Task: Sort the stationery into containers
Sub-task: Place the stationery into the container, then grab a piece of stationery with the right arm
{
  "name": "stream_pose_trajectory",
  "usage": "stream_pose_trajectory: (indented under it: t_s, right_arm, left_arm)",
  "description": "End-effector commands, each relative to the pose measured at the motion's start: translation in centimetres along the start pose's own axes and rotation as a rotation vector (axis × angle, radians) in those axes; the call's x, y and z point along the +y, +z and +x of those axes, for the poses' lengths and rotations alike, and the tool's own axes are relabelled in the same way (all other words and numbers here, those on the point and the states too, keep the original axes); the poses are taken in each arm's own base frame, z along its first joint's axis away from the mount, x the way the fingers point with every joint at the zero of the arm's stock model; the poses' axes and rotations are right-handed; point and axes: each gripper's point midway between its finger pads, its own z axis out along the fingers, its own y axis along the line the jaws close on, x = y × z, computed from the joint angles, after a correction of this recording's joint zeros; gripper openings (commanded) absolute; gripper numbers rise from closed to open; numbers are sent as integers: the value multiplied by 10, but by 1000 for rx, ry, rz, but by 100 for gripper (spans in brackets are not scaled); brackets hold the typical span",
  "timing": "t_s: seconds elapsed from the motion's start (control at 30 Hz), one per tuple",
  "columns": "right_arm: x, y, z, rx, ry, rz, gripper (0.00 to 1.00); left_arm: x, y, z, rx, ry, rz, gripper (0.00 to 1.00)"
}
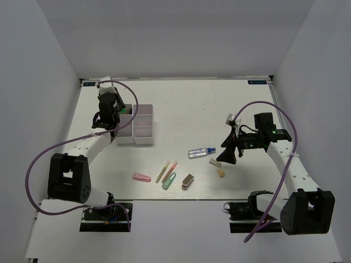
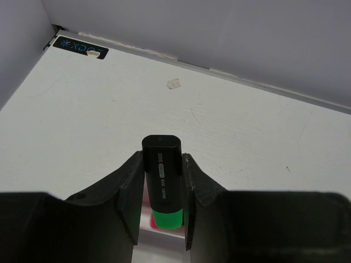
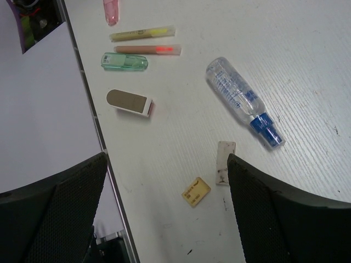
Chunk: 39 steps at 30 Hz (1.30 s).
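Highlighter (image 2: 162, 181) is clamped in the left jaws, which grip its black cap half with the green end clear of them. It's held at the box (image 1: 143, 138) on the counter's (image 1: 192, 104) left side; can't tell which compartment is under it.

Risk: released off-centre, it lands on a divider or rim, then tips out or lies across two cells.

Right jaws are apart with nothing in them, hovering over the bottle (image 3: 241, 101) and two small flat blocks (image 3: 196, 192).
- Bottle is round and on its side, so it likely rolls if one finger touches first.
- Blocks lie flat with little to pinch, so the jaws could scrape the counter or flick them off.

Pens (image 3: 142, 34), tube (image 3: 124, 61) and capsule (image 3: 111, 11) lie near the counter's front edge.
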Motion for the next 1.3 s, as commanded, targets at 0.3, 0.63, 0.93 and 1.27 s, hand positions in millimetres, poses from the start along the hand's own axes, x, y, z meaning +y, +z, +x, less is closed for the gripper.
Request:
stream_pose_trajectory:
  t_s: [0.3, 0.63, 0.93, 1.27]
  right_arm:
    - [1, 1, 0, -7, -15, -24, 91]
    - [3, 1, 0, -10, -13, -31, 91]
    - [2, -2, -1, 2, -1, -9, 91]
    - [1, -1, -1, 2, -13, -11, 59]
  left_arm:
    - [-1, 2, 5, -72, -17, 46, 0]
    - [6, -3, 23, -71, -5, 31, 25]
    - [6, -11, 19, -70, -2, 42, 81]
    - [-2, -49, -21, -15, -37, 82, 57]
